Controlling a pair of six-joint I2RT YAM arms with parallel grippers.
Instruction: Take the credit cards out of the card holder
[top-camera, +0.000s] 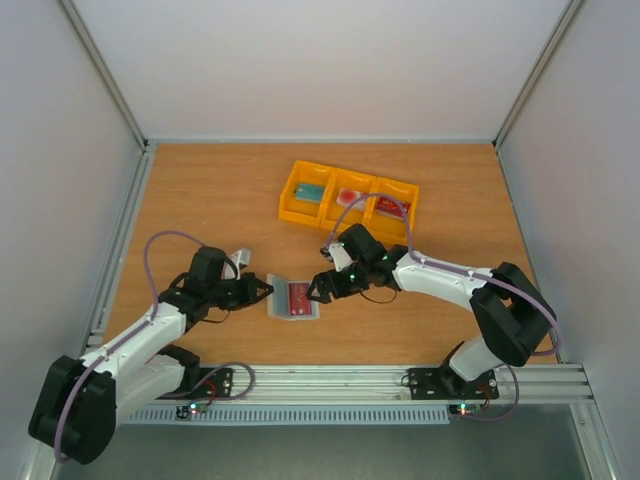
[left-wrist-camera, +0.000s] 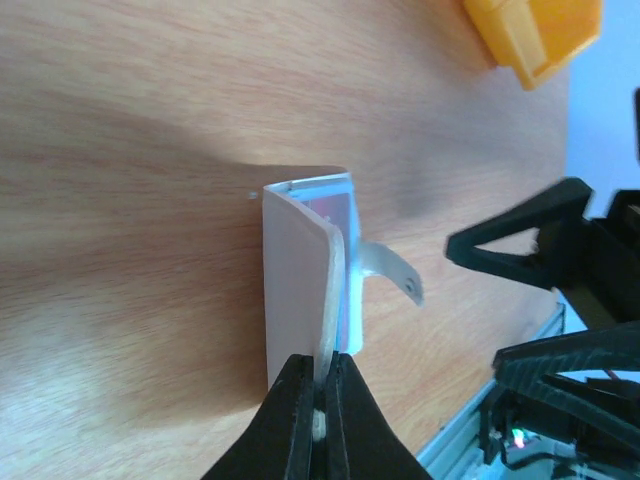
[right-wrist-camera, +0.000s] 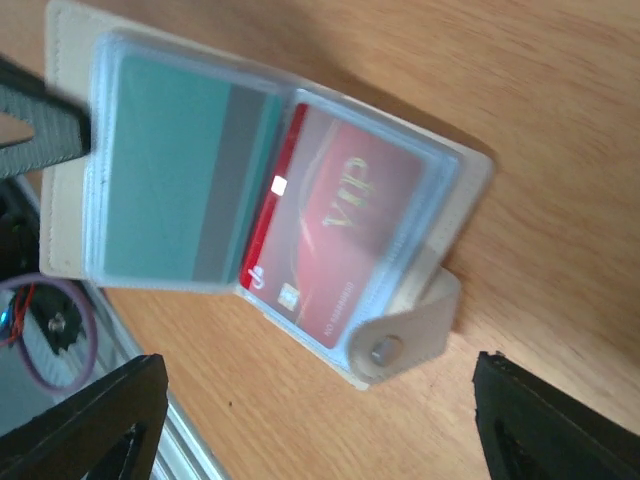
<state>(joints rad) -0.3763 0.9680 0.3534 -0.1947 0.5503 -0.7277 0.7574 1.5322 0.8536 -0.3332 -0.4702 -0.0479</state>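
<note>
Left arm, right arm: white link shells, bulky black joint housings. Lilac cables loop alongside each arm. Left gripper, right gripper: matt black, tapered triangular fingers. Black base plates, small green and red lights lit.

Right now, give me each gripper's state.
Left gripper: shut on the card holder.
Right gripper: open, holding nothing.

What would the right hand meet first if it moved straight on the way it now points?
Probably the open card holder, near the red card inside; the exact depth is unclear.
</note>
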